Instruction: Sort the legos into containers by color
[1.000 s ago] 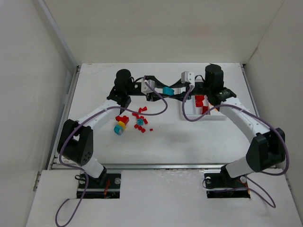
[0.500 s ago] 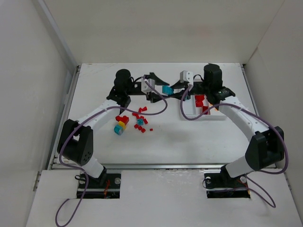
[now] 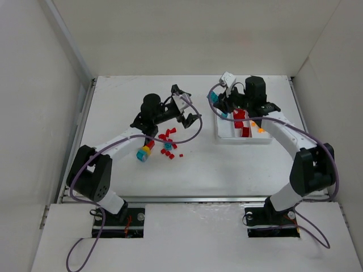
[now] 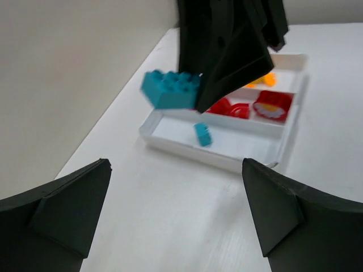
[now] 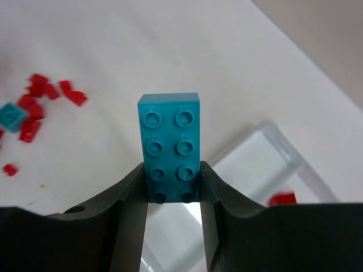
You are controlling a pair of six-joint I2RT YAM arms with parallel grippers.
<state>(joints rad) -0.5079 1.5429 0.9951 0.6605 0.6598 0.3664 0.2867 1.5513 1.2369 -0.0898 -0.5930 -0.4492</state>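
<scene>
Several loose legos [image 3: 161,144]: mostly red, with a few teal and one yellow, scattered on the worktop [image 3: 238,170] left of centre in the top view, closest to the arm bases.
Left gripper [image 3: 187,105]: jaws spread wide and holding nothing, just above the scatter in the top view, facing across toward the tray.
Right gripper [image 5: 173,182]: closed narrowly on one end of a teal brick [image 5: 170,144], upper right of centre in the top view.
Brick axis: its long side runs straight out past the fingertips, studs toward the wrist camera.
Tray [image 3: 222,137]: white, with three compartments. The one nearest the brick has a small teal piece [image 4: 202,134], with red pieces in the middle and orange in the far one.
Key relation: the brick hangs off the tray's upper-left corner, with the teal compartment just below and right of it.
Nearer arm: the right, which likely needs only a short carry and release.
</scene>
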